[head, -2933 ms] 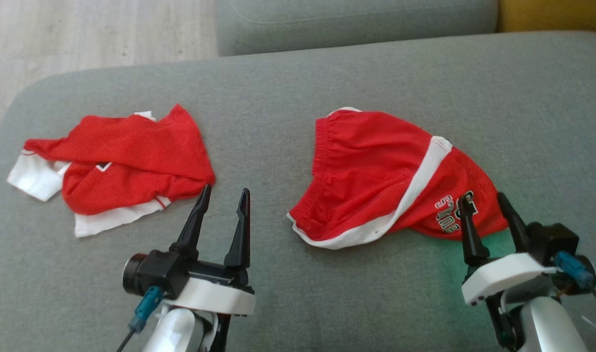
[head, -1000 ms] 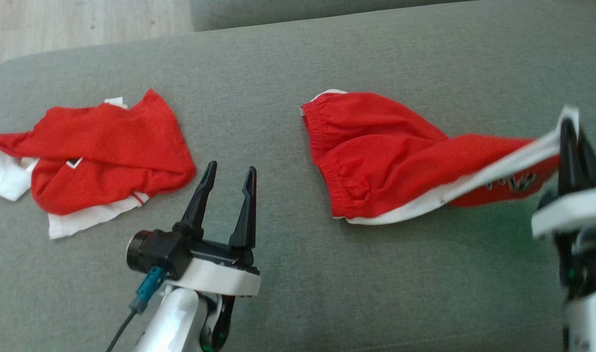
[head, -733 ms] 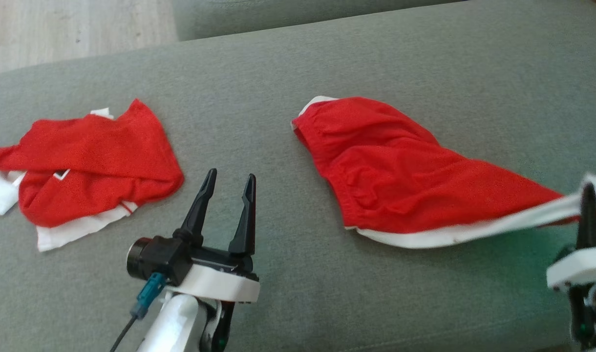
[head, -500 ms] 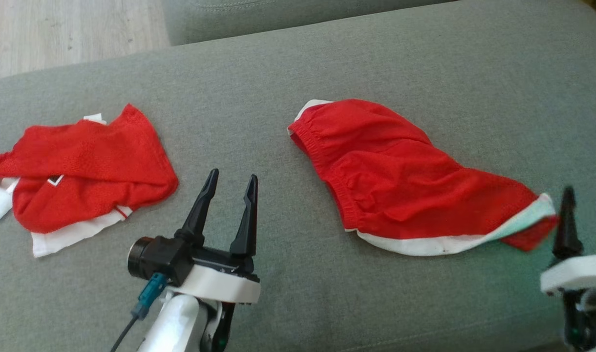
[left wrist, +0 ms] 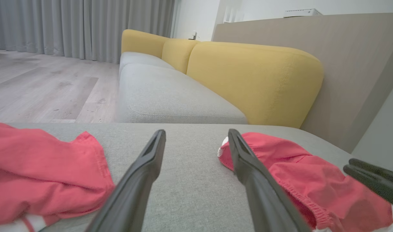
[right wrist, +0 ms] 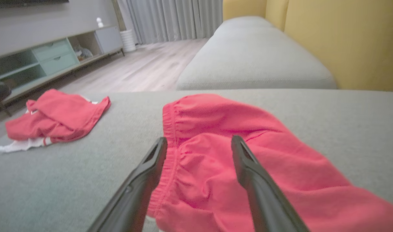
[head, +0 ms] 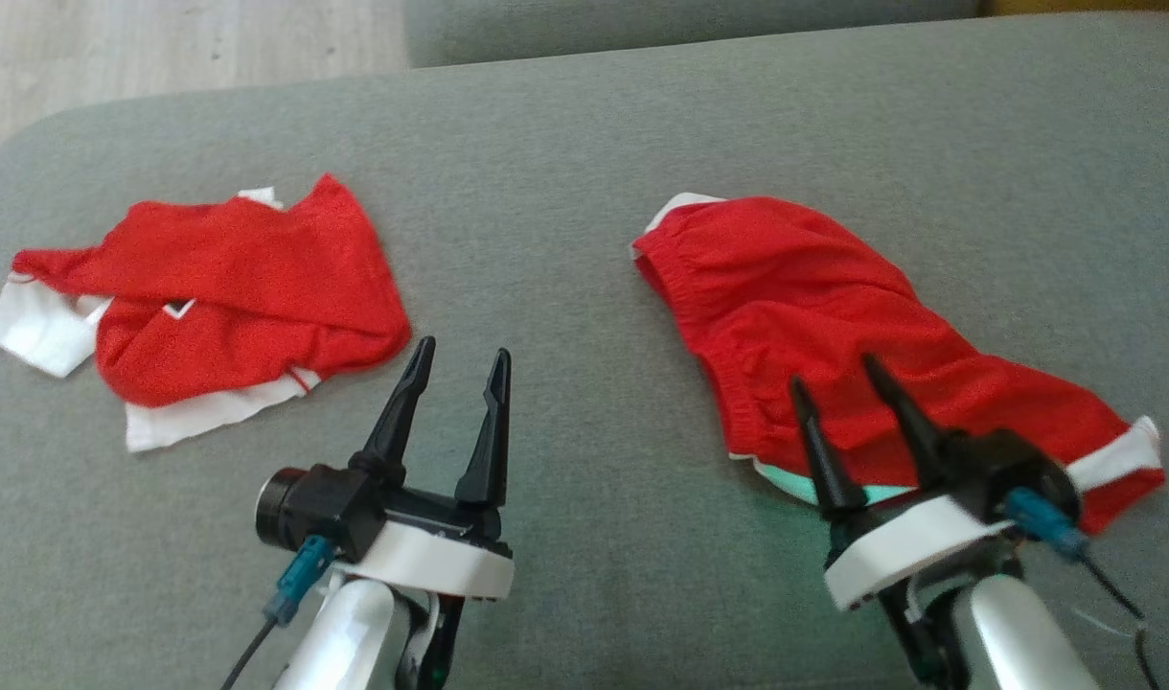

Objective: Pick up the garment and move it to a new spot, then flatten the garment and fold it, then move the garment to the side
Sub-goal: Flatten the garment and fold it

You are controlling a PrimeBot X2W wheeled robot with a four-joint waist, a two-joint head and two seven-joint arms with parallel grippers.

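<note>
Red shorts (head: 814, 316) lie rumpled on the grey cushion (head: 565, 192), long axis running from far left to near right. The right hand (head: 832, 374), wide and empty, hovers over their near edge by the waistband; the left hand (head: 464, 349), equally wide, stands well apart to the left.

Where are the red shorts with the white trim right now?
In the head view, the red shorts lie on the grey cushion at the right, by the open right gripper, well apart from the other red garment at the left.
</note>
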